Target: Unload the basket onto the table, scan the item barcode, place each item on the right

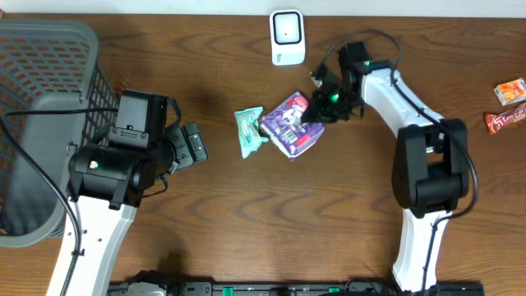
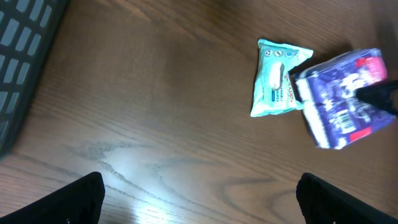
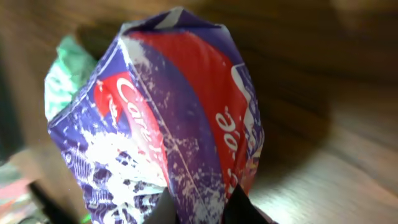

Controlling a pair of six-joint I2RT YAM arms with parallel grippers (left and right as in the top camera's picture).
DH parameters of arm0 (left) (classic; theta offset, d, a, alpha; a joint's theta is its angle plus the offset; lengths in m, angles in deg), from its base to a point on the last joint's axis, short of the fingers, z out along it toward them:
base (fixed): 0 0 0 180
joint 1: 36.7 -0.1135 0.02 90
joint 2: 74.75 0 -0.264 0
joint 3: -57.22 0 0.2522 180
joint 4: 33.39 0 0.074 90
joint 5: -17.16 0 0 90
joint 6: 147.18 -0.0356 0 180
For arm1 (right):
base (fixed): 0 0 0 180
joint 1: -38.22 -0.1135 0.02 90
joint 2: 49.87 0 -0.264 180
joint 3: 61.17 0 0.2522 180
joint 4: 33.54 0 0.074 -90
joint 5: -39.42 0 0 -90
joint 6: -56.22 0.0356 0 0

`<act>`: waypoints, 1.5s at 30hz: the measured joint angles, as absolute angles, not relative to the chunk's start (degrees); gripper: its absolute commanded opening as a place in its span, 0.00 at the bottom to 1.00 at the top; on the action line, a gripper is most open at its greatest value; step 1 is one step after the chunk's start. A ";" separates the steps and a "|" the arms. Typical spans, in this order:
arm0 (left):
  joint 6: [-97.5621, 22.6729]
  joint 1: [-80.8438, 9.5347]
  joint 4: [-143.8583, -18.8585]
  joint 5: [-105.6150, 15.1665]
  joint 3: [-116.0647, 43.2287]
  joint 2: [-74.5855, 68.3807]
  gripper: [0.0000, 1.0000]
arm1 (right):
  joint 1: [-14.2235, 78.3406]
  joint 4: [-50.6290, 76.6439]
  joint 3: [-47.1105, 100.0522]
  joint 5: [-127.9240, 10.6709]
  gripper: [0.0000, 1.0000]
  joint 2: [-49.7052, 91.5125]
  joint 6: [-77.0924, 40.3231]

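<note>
The right gripper (image 1: 317,109) is closed on 1 edge of the purple snack packet (image 1: 289,125), near the middle of the wooden table (image 1: 271,222). In the right wrist view its 2 fingertips (image 3: 165,210) pinch the crinkled purple and red wrapper at the bottom of the frame. Whether the packet is clear of the tabletop cannot be told. A teal packet (image 1: 248,130) lies just beside it on the left, touching or nearly so. The white scanner (image 1: 287,37) stands at the far edge, behind the packet and apart from it. The left gripper (image 1: 194,144) hangs over bare wood with its jaws wide apart and nothing between them, beside the grey basket (image 1: 41,57). 2 orange snack bars (image 1: 508,105) lie at the right edge.
</note>
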State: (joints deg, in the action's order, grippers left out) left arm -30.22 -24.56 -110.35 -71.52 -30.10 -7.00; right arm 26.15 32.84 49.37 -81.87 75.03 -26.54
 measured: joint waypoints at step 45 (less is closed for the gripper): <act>-30.22 -24.56 -110.31 -71.52 -30.10 -7.00 0.98 | 13.32 64.88 78.17 -33.65 0.95 72.89 -10.91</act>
